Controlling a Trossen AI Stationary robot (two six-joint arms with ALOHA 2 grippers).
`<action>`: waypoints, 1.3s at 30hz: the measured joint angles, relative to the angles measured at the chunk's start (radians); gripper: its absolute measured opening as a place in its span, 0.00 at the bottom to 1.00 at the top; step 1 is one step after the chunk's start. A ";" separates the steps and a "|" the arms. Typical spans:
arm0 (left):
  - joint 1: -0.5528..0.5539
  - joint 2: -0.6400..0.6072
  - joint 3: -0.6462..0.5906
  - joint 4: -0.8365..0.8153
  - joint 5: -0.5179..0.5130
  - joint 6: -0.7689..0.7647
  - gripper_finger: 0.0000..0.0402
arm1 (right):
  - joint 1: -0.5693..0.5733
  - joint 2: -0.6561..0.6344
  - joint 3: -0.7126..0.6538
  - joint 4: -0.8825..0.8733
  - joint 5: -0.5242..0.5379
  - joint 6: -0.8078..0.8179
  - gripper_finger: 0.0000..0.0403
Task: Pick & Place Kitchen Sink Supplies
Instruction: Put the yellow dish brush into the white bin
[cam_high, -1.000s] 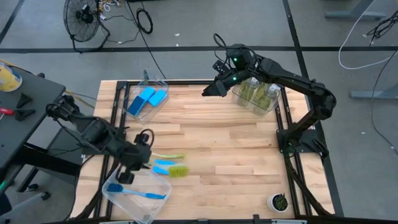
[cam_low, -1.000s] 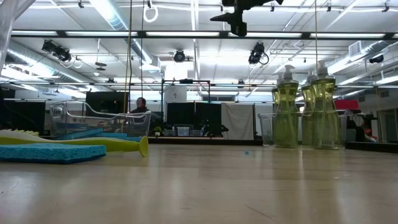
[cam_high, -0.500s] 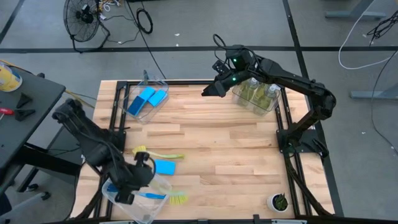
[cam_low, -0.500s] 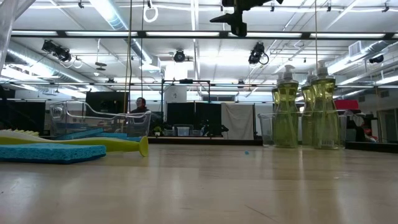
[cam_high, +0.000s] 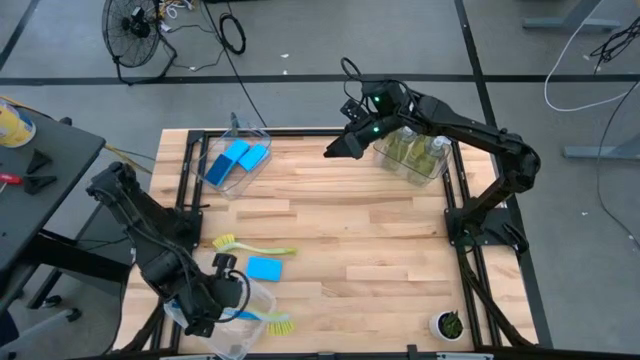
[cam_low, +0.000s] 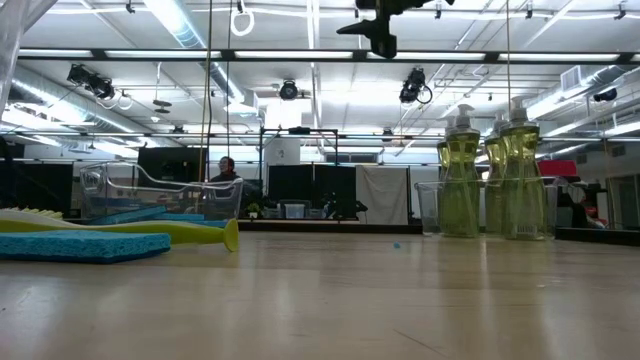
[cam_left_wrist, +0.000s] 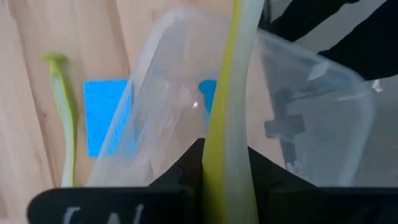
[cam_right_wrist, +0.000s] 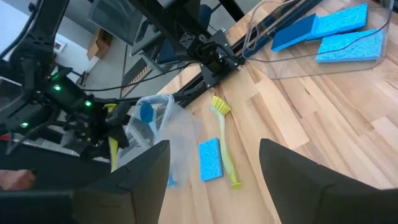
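From above, your left gripper (cam_high: 215, 305) sits over the clear bin (cam_high: 255, 300) at the near-left corner of the table (cam_high: 360, 240), clamped on a yellow-green dish brush (cam_high: 272, 323) whose bristle head pokes out past the bin's right side. A second ago that gripper was further up the table beside the loose sponge, with the brush head lying near it; half a second ago it was already over the bin, and the brush head has shifted only slightly since. A blue brush (cam_high: 245, 314) lies inside the bin. The second yellow-green brush (cam_high: 250, 247) and the blue sponge (cam_high: 264, 268) rest on the wood just beyond the bin, unmoved. Three more sponges (cam_high: 237, 158) sit in the far-left bin (cam_high: 222, 180), and the soap bottles (cam_high: 415, 148) stand in the far-right bin (cam_high: 440, 165). Your right gripper (cam_high: 335, 150) hangs beside that bin, fingers spread and empty, where it was before.

At table height nothing has changed: sponge (cam_low: 80, 246) and brush (cam_low: 150, 230) at left, bottles (cam_low: 485, 180) at right.

In your left wrist view, the yellow-green handle (cam_left_wrist: 225, 124) runs up between closed fingers, over the bin wall (cam_left_wrist: 311, 93).

In your right wrist view, the fingers (cam_right_wrist: 140, 180) stand wide apart, and the far bin (cam_right_wrist: 165, 134), sponge (cam_right_wrist: 210, 158) and brush (cam_right_wrist: 222, 140) show beyond them.
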 joint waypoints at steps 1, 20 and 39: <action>-0.001 0.000 -0.016 0.003 0.006 -0.013 0.15 | 0.003 0.000 0.000 0.000 0.000 0.000 0.61; 0.010 -0.001 -0.178 0.052 0.076 -0.067 0.30 | 0.013 0.000 0.000 -0.006 0.000 0.000 0.61; 0.073 -0.010 -0.088 -0.121 0.179 0.011 0.69 | 0.013 0.000 0.000 -0.015 -0.006 -0.102 0.61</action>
